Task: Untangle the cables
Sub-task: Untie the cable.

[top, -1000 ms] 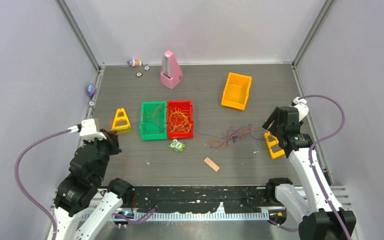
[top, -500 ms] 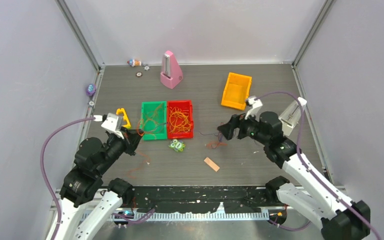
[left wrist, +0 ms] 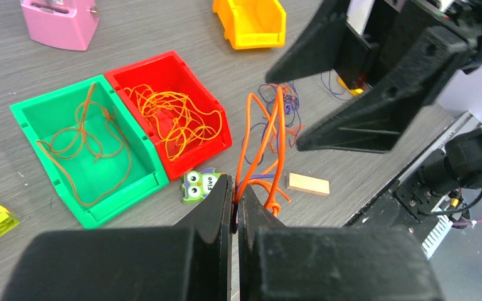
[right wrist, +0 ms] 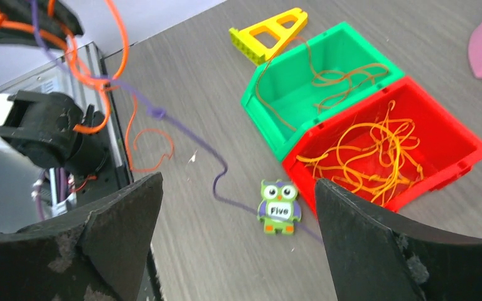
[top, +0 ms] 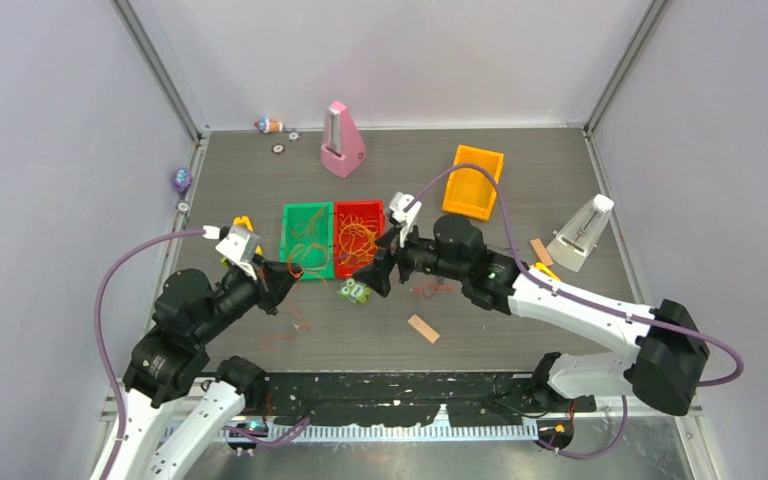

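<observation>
Left wrist view: the left pincer [left wrist: 235, 202] was seen pressed together on orange strands of the cables [left wrist: 258, 141]. These were lifted off the bench [left wrist: 163, 25] and hung tangled with purple strands that trailed toward the right arm. Further right, the right pincer [right wrist: 238, 194] was held spread wide with nothing between its fingers, close over a purple strand. It was judged that one purple strand alone should be pinched, near where it was knotted, and drawn slowly away from the orange, so that no loop was tightened.
</observation>
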You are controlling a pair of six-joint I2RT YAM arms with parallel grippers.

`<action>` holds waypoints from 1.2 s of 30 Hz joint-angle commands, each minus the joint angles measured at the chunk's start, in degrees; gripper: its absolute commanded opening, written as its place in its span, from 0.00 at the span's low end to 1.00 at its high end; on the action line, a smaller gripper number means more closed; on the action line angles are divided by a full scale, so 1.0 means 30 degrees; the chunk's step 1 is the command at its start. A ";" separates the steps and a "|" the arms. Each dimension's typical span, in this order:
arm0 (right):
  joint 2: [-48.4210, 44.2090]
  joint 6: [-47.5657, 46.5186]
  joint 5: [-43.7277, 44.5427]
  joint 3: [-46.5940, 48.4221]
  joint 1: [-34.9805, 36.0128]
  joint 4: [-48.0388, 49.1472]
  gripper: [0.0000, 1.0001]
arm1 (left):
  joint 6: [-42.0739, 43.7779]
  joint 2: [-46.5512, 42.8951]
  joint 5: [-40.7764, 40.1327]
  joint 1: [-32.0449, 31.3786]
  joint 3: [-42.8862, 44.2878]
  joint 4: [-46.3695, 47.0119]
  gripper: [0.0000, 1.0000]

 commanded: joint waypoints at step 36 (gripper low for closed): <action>-0.5213 0.2155 1.0407 -0.0345 0.0146 -0.5580 0.06 | -0.1858 0.6878 -0.2416 -0.3865 -0.2077 0.2407 0.89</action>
